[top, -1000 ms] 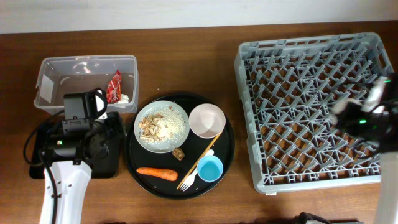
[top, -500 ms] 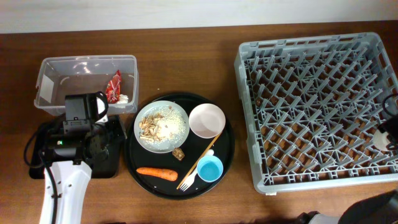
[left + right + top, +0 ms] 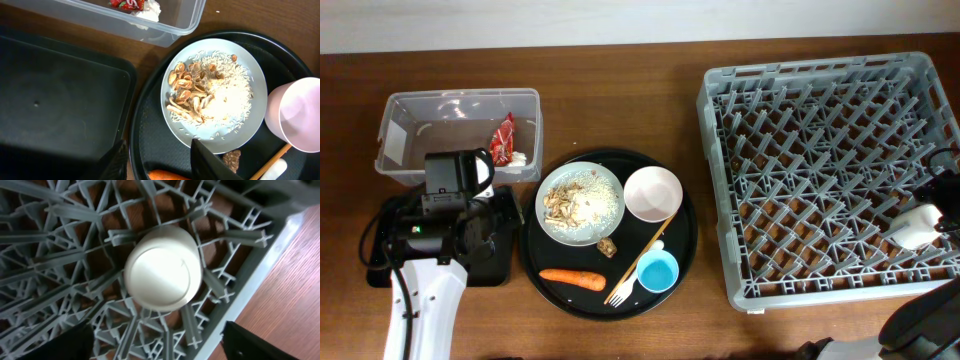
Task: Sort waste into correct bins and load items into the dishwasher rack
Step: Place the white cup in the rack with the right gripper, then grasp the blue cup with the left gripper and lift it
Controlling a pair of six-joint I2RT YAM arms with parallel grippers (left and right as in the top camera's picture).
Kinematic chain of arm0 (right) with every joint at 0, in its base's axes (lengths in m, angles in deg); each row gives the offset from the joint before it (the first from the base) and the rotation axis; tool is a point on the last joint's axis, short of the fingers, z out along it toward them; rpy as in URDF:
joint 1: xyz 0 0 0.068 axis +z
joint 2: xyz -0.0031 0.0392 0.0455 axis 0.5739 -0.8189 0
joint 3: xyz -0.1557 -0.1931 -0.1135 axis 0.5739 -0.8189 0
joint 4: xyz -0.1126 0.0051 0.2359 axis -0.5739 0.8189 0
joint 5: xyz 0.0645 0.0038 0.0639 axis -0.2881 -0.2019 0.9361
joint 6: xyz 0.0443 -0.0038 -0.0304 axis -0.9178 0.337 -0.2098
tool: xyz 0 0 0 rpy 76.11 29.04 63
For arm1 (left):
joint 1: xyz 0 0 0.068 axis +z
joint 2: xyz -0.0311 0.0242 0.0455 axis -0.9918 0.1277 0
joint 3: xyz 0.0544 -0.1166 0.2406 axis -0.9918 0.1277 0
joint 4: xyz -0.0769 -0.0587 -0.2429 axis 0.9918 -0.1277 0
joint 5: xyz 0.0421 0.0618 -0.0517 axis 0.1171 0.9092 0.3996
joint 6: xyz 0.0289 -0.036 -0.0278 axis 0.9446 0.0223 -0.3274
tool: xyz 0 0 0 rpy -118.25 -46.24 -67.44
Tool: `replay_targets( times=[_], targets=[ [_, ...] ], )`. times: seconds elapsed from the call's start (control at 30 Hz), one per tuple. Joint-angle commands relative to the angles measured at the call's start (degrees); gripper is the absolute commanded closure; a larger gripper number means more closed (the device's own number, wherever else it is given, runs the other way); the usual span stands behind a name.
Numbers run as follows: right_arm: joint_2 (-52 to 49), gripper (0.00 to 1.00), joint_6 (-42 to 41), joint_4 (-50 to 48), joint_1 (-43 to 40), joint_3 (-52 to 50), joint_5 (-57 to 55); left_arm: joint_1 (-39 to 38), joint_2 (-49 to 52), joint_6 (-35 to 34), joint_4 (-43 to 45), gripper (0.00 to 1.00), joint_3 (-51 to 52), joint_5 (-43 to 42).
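White cup (image 3: 163, 268) sits in rack (image 3: 820, 70), front-right corner; right gripper (image 3: 160, 341) wide above it, empty. Wrapper (image 3: 504, 138), tissue (image 3: 520, 157) in clear tub (image 3: 400, 110). To do: plate (image 3: 543, 208) of rice (image 3: 597, 200), bowl (image 3: 653, 193), blue cup (image 3: 658, 271), fork (image 3: 625, 288), chopstick (image 3: 645, 255), carrot (image 3: 572, 278) on round tray (image 3: 535, 255). Left gripper (image 3: 162, 162) part-open, empty.

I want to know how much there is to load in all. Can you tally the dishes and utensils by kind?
Cups: 2, the blue cup and the white cup
Bowls: 1, the bowl
Plates: 1, the plate
Utensils: 2, the fork and the chopstick
Total: 6
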Motion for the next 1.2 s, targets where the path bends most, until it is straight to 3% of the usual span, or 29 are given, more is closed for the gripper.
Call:
replay_targets(
  times=[0.0, 0.13, 0.23, 0.37, 0.53, 0.8, 0.83, 0.9, 0.97, 1.17],
  targets=[
    [2.3, 0.18, 0.1, 1.6, -0.1, 1.1, 6.2, 0.2, -0.5, 1.0, 1.1, 0.57, 0.0, -3.7],
    [7.5, 0.15, 6.3, 2.6, 1.9, 1.1, 16.3, -1.5, -0.5, 1.0, 4.7, 0.56, 0.0, -12.2],
    [11.2, 0.15, 11.0, 5.2, 6.8, 1.1, 20.2, -5.7, 0.0, 0.9, 6.9, 0.53, 0.0, -13.7],
    [13.6, 0.14, 15.8, 9.7, 16.3, 1.0, 18.9, -13.9, 2.6, 0.9, 7.1, 0.53, 0.0, -13.8],
    [13.6, 0.13, 16.3, 11.9, 26.3, 1.0, 11.9, -25.7, 8.7, 0.9, 5.2, 0.53, 0.0, -17.0],
    [13.6, 0.12, 16.3, 11.9, 28.6, 1.0, 10.7, -38.1, 20.4, 0.9, 4.2, 0.53, 0.0, -17.4],
    [13.6, 0.12, 16.3, 12.0, 28.6, 1.0, 10.7, -39.5, 22.8, 0.9, 4.1, 0.54, 0.0, -17.4],
    [13.6, 0.12, 16.3, 12.0, 28.6, 1.0, 10.7, -40.8, 25.6, 0.9, 4.1, 0.82, 0.0, -17.7],
    [13.6, 0.12, 16.3, 12.0, 28.6, 1.0, 10.7, -40.6, 26.1, 1.0, 4.2, 1.0, -0.1, -17.6],
    [13.6, 0.11, 16.3, 12.0, 28.6, 1.0, 10.7, -32.4, 20.6, 7.2, -1.2, 1.0, -11.3, -20.4]
  ],
)
